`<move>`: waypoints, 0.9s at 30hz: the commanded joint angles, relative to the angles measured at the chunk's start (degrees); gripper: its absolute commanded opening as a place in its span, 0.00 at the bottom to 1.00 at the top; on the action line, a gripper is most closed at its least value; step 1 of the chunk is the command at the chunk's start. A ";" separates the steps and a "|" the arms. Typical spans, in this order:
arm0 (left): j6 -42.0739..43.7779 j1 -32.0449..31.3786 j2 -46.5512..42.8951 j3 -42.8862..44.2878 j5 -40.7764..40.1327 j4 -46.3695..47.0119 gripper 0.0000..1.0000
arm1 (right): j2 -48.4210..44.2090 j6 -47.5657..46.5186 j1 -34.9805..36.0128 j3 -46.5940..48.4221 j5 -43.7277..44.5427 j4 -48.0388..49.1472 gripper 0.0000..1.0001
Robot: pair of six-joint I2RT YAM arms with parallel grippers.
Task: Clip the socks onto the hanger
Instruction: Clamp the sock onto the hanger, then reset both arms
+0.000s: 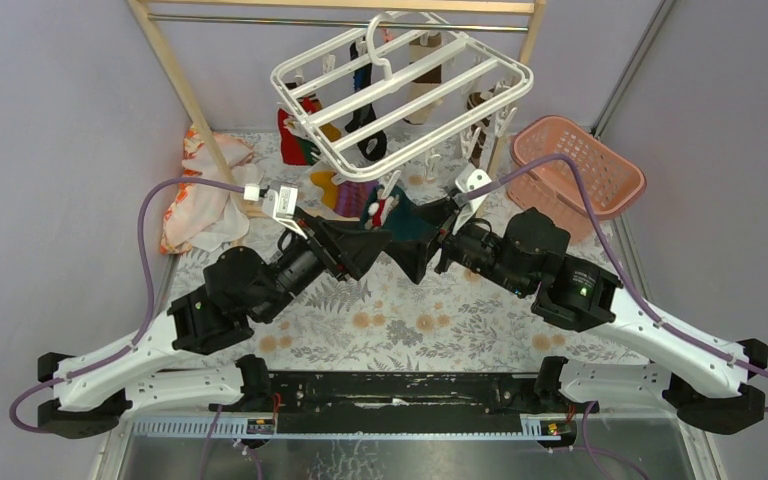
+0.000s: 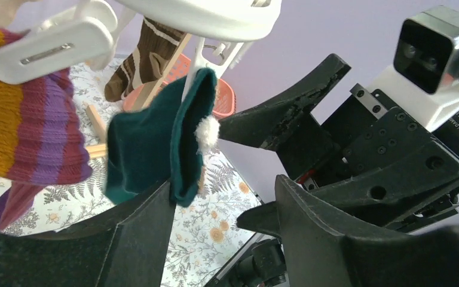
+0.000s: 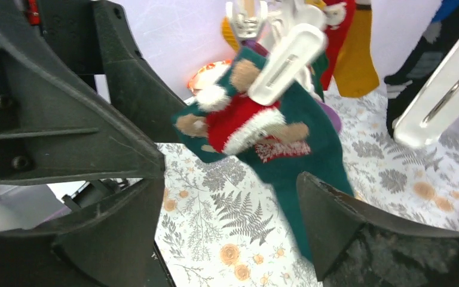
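Observation:
The white hanger (image 1: 440, 128) hangs from the rod with several socks clipped under it. A teal sock with a red Santa figure (image 1: 384, 209) hangs from a clip (image 3: 287, 60) at the hanger's near edge. My left gripper (image 1: 372, 248) and right gripper (image 1: 418, 246) face each other just below it, both open and empty. In the left wrist view the teal sock (image 2: 155, 143) hangs over my left gripper (image 2: 221, 200), its lower end against one finger (image 2: 137, 233). In the right wrist view the sock (image 3: 275, 137) hangs just above my right gripper (image 3: 233, 203), its tail beside one finger (image 3: 334, 227).
An orange-and-purple striped sock (image 2: 30, 131) and a brown-striped sock (image 2: 140, 60) hang close by. A pink basket (image 1: 580, 165) stands at the back right. A patterned orange-and-white cloth (image 1: 200, 195) lies at the left by the wooden rack (image 1: 185, 90).

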 commanded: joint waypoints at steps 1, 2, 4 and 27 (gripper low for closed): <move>0.50 -0.28 -1.07 -0.02 -0.68 -0.85 0.69 | -1.85 -0.63 0.26 -0.37 5.84 2.96 0.93; 0.60 -0.28 -1.33 0.05 -1.04 -1.37 0.70 | -2.13 -0.79 0.26 -0.48 6.99 2.65 0.95; 1.09 -0.28 -1.87 0.05 -2.67 -2.63 0.73 | -2.83 -1.35 0.22 -0.73 10.03 1.53 0.97; -6.02 -0.28 -14.24 0.22 -30.64 -29.39 0.99 | -26.29 3.74 0.26 -9.40 55.65 -16.32 1.00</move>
